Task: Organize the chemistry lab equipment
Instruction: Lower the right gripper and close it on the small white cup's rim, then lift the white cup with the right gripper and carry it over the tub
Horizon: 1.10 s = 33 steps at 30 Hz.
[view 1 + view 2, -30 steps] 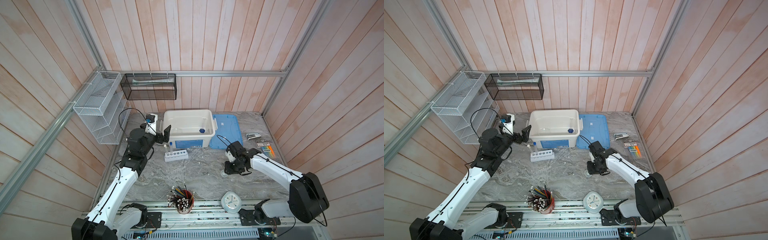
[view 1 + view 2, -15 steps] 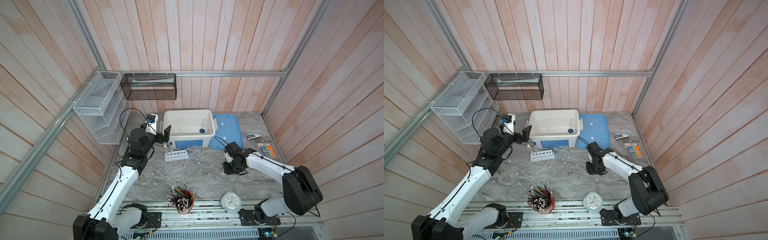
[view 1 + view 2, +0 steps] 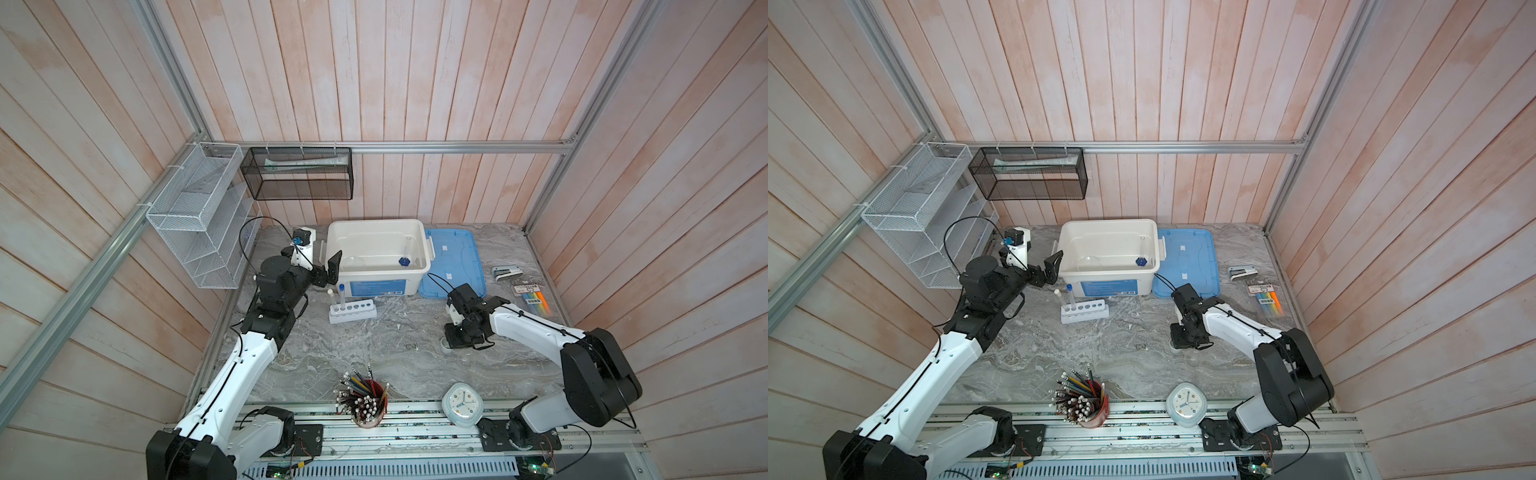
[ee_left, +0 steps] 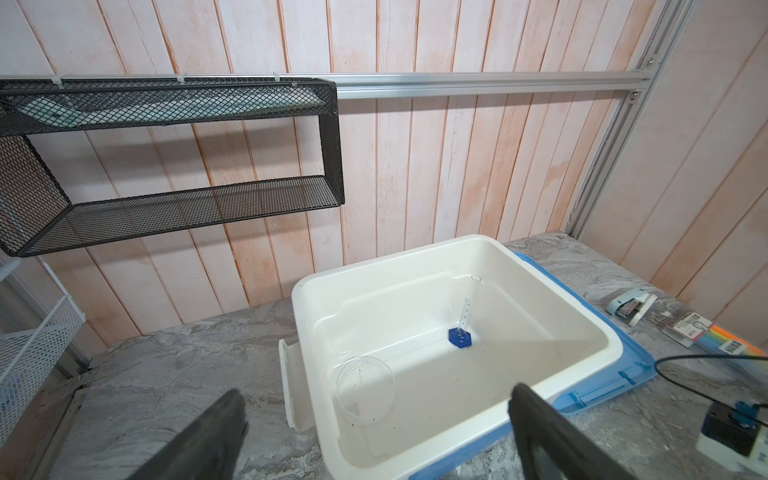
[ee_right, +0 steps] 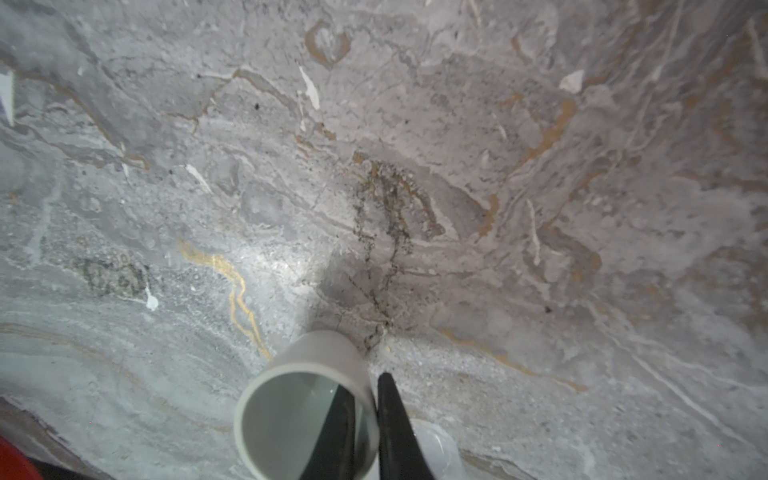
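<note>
A tiny white cup (image 5: pixel 305 407) stands on the marble table right of centre, in both top views (image 3: pixel 445 345) (image 3: pixel 1172 345). My right gripper (image 5: pixel 368 386) (image 3: pixel 456 337) is shut on its wall, one finger inside and one outside. Beside it lies a small clear piece (image 5: pixel 438 451). The white six-hole rack (image 3: pixel 353 312) holds two thin tubes, one capped blue (image 3: pixel 341 293) and one white (image 3: pixel 331 297). My left gripper (image 4: pixel 376 405) (image 3: pixel 328 270) hangs open at the white bin's (image 3: pixel 376 222) left edge. In the bin lie a flat round dish (image 4: pixel 365 388) and a blue-based cylinder (image 4: pixel 460 336).
The bin's blue lid (image 3: pixel 453 262) lies to its right. A stapler (image 3: pixel 506 272) and a marker pack (image 3: pixel 532 296) sit at the far right. A red cup of pencils (image 3: pixel 365 401) and a white clock (image 3: pixel 462 405) stand at the front edge. Wire shelves (image 3: pixel 199 216) hang at the left.
My right gripper's jaws have closed onto the tiny cup's wall, and the arm has shifted slightly left. The left arm has not moved.
</note>
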Tool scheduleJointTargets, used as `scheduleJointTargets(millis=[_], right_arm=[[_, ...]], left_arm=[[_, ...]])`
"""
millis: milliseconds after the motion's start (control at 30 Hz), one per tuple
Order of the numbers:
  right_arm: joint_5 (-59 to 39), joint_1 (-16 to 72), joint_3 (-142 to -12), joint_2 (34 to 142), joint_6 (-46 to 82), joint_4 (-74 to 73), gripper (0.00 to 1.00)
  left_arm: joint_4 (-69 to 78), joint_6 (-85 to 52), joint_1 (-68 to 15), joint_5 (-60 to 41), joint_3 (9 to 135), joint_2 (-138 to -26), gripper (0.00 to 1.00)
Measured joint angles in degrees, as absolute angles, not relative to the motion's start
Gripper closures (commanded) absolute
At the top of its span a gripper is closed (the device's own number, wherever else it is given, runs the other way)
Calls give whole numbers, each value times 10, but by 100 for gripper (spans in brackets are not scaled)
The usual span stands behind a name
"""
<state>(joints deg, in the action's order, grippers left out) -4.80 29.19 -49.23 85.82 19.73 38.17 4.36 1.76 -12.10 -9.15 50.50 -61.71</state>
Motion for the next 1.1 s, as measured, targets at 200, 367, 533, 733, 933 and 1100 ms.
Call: scheduleJointTargets(millis=[200, 367, 533, 733, 933, 1100], right_arm=[[-41, 301, -502, 858, 197, 389, 99], [-34, 310, -538, 858, 196, 414, 100], [-27, 321, -642, 860, 182, 473, 100], [-9, 326, -861, 914, 142, 559, 100], [3, 327, -1103, 1029, 94, 619, 100], [6, 330, -1284, 1151, 59, 630, 100]], left_arm=[[44, 19, -121, -91, 505, -617, 0], [43, 20, -121, -91, 505, -617, 0], [43, 21, -121, -91, 505, -616, 0], [37, 23, -121, -92, 505, -615, 0], [25, 26, -121, -95, 505, -613, 0], [21, 32, -121, -105, 505, -609, 0]])
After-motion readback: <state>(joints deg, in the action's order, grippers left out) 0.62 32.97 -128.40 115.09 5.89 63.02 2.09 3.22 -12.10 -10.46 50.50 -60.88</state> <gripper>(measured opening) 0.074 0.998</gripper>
